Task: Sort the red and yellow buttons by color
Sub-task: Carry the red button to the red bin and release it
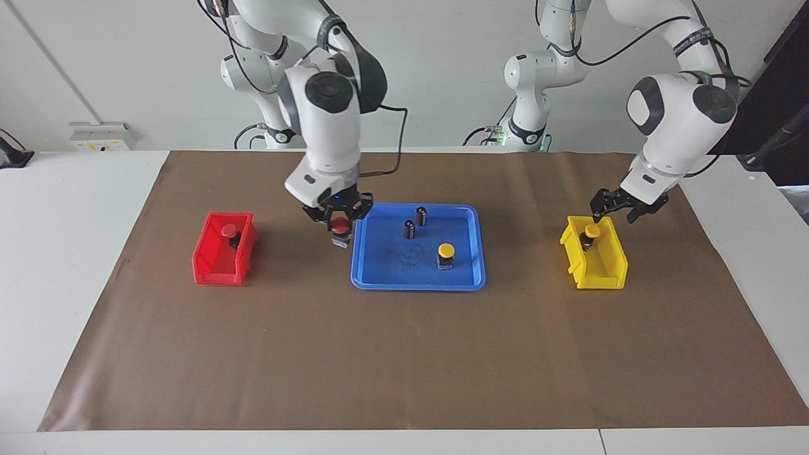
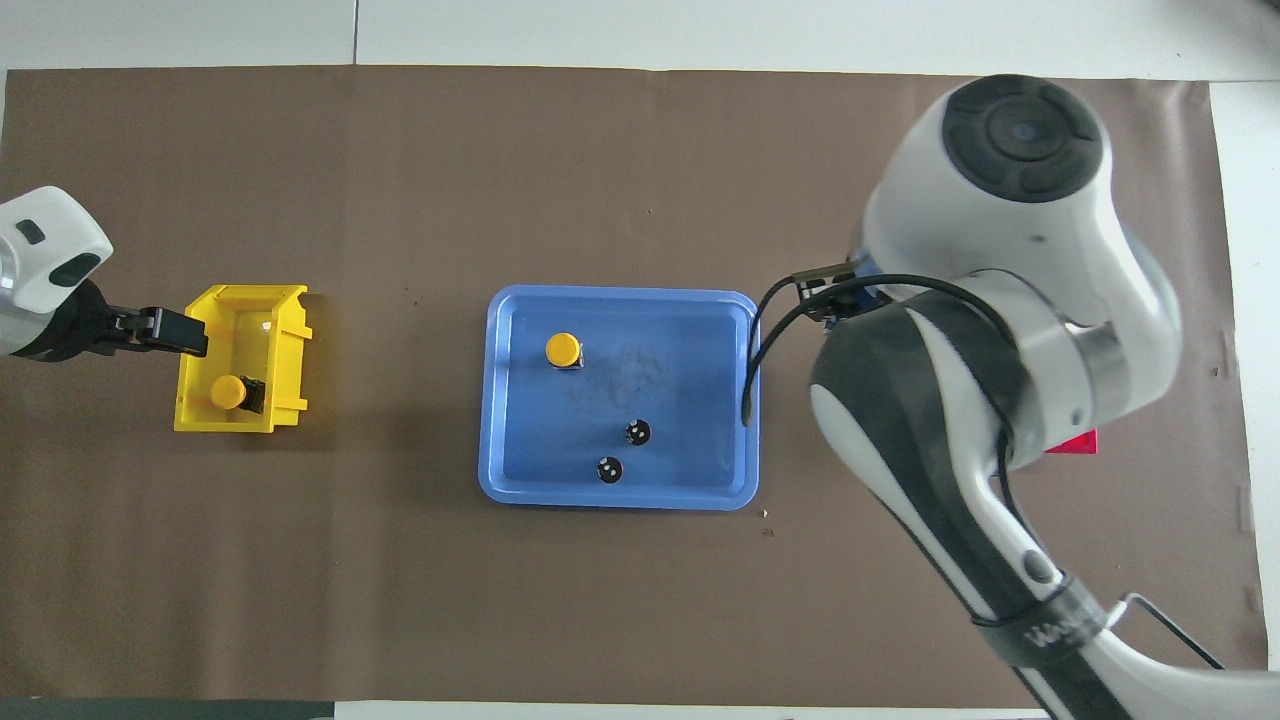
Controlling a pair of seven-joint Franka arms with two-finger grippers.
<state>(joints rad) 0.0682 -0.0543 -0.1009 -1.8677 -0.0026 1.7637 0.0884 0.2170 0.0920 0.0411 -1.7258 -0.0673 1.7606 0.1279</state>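
At frame left a red button (image 1: 229, 231) sits in the red bin (image 1: 218, 265); the right gripper (image 1: 339, 221) grips another red button (image 1: 340, 226) beside the blue tray (image 1: 468, 278), which holds a yellow button (image 1: 446, 251); at right, the left gripper (image 1: 610, 213), fingers apart, hangs over the yellow bin (image 1: 610, 268) holding a second yellow button (image 1: 592, 232)

Lower half of the facing frame: bare brown mat (image 1: 404, 360), open passage. Mid-frame, the blue tray (image 1: 373, 278), red bin (image 1: 215, 268) and yellow bin (image 1: 607, 275) block; the left gripper (image 1: 622, 208) apparently hangs above the yellow bin's rim.
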